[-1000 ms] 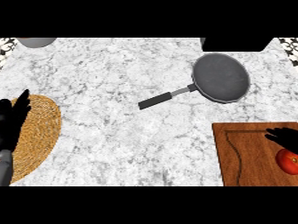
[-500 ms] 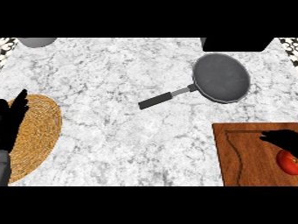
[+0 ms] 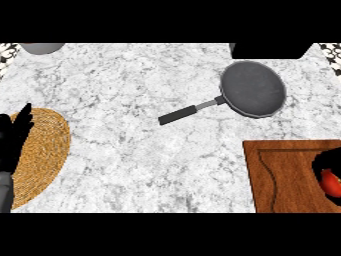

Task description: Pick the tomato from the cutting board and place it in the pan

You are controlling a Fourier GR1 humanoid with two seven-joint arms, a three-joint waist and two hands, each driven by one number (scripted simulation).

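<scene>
Red tomato is sitting at the right edge of the wooden cutting board, and the right hand is curling its fingers around it. Much of the tomato is being hidden by that hand, so how well it is seated cannot be told. A round fruit could be rolling out of the curl during the lift, or slipping on the way over the marble counter to the pan, which is lying well apart. Over the woven mat, the left hand is resting with straight fingers.
</scene>
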